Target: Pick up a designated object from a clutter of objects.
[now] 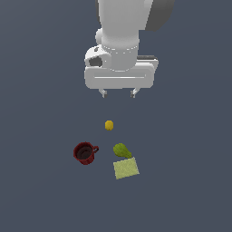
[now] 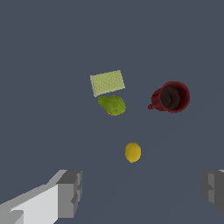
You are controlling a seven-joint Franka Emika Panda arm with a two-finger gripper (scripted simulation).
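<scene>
The green pear-shaped fruit [image 1: 121,150] lies on the dark floor, touching the near edge of the flat pale-green square [image 1: 126,168]; it also shows in the wrist view [image 2: 112,105]. The dark red mug [image 1: 84,153] stands upright to the exterior view's left of the fruit. The tiny yellow ball [image 1: 108,125] lies between the fruit and my gripper [image 1: 118,94]. My gripper hangs high above the floor, well apart from all objects, open and empty. Its fingers [image 2: 69,193] stand wide apart in the wrist view.
The pale-green square [image 2: 107,82], mug [image 2: 172,97] and yellow ball [image 2: 132,152] all show in the wrist view, spread over a plain dark grey floor. The white arm body [image 1: 120,31] fills the upper middle of the exterior view.
</scene>
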